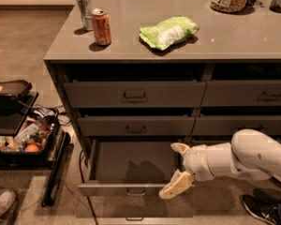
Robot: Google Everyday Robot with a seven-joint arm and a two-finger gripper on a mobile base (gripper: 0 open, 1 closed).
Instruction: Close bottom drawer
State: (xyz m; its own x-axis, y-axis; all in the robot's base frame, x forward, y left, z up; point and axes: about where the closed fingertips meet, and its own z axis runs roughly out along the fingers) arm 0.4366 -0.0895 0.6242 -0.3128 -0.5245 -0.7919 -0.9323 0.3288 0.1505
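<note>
Your gripper is gaping wide and gripping nothing at the right end of the pulled-out bottom drawer, its lower finger resting at the drawer's front edge.

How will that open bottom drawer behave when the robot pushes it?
The bottom drawer looks empty, so probably light and easy to slide. Its stiff, wide front may skew slightly, since the open tool sits at its right end, off the centred handle.

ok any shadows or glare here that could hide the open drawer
Camera view: the gripper, open at the right front corner of the bottom drawer, has a dark shadow beside it on the drawer floor; recesses above the upper drawers are black; the countertop shows soft sheen, no hard glare.
</note>
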